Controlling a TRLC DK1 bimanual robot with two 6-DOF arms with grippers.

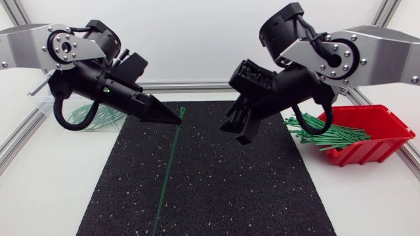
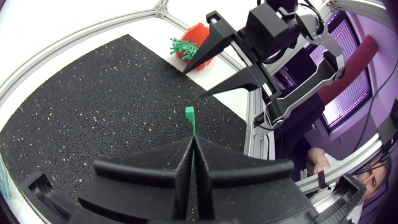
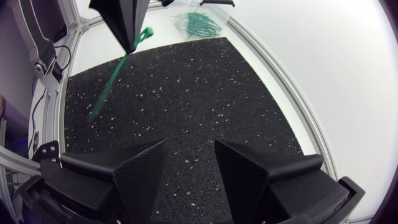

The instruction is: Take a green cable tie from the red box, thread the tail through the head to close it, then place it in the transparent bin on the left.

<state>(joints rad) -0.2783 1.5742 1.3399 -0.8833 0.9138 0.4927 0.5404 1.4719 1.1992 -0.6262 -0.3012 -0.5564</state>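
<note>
My left gripper point(image 1: 174, 118) is shut on a green cable tie point(image 1: 168, 172) just below its head. The head pokes up past the fingertips, and the long tail hangs down over the black mat. The left wrist view shows the tie's head point(image 2: 189, 116) sticking out from the left gripper point(image 2: 193, 148). My right gripper point(image 1: 237, 126) hovers open and empty over the mat, a short way right of the tie. In the right wrist view, the right gripper point(image 3: 189, 152) points at the left gripper point(image 3: 124, 25) and the tie point(image 3: 115, 78). The red box point(image 1: 377, 128) holds several green ties point(image 1: 328, 136).
The transparent bin point(image 1: 42, 98) sits at the back left behind my left arm, with a few looped green ties point(image 1: 92, 115) in it. The black mat point(image 1: 223, 190) covers the middle of the table. An aluminium frame runs along the table's edges.
</note>
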